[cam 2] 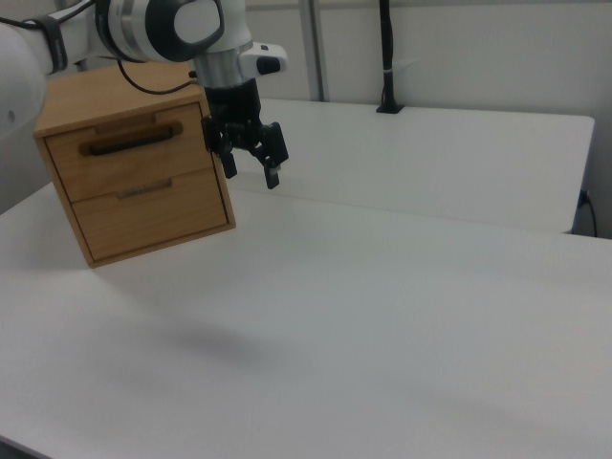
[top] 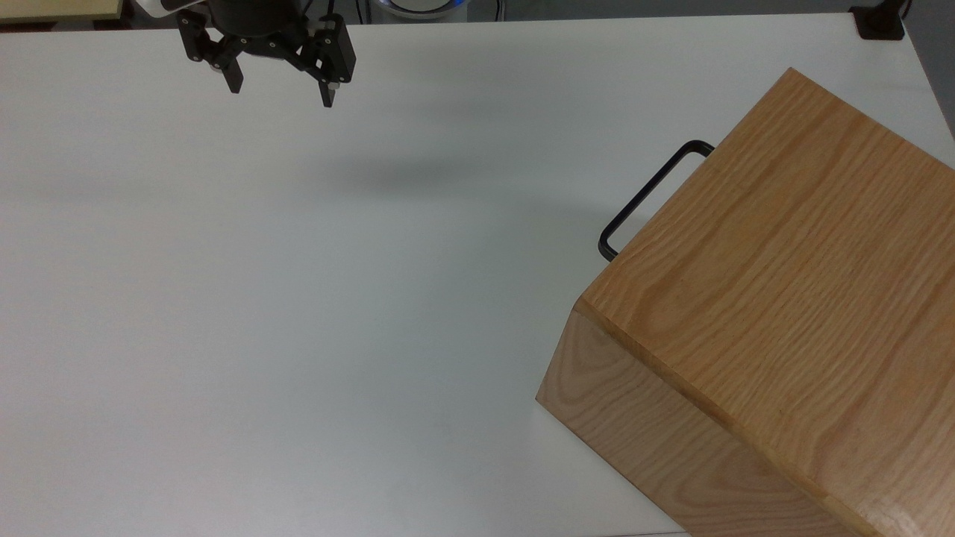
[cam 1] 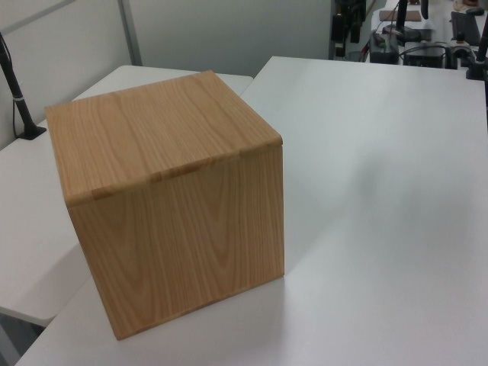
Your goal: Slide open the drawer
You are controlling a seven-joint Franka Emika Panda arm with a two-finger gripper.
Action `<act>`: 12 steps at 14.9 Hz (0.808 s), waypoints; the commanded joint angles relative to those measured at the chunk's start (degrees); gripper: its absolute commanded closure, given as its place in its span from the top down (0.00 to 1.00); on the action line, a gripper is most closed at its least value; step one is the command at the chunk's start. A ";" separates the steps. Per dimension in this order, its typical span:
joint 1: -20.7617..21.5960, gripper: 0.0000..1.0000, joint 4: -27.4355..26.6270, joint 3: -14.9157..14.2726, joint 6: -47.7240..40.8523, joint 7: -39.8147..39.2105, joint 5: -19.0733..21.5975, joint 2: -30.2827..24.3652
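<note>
Main risk: the black handle (top: 647, 198) is thin and sits close to the drawer (cam 2: 134, 163) front, so a slightly off approach could hit the cabinet (top: 783, 313) and shove it across the worktop (top: 298, 298) instead of sliding the drawer. Drawer looks closed, top slot of the cabinet at the top view's right. Pincer (top: 280, 88) hangs well apart from it over the worktop's far edge, fingers spread wide, holding and touching nothing.

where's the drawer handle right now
In the top view the black handle sticks out from the cabinet's upper left edge on the top view's right, far from the gripper at upper left.
</note>
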 commanded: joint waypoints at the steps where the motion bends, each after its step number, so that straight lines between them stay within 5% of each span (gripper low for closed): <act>1: 0.35 1.00 -1.08 0.00 0.20 -0.31 -0.50 -0.94; 12: 0.44 1.00 -1.00 0.09 1.00 -1.72 -0.15 1.17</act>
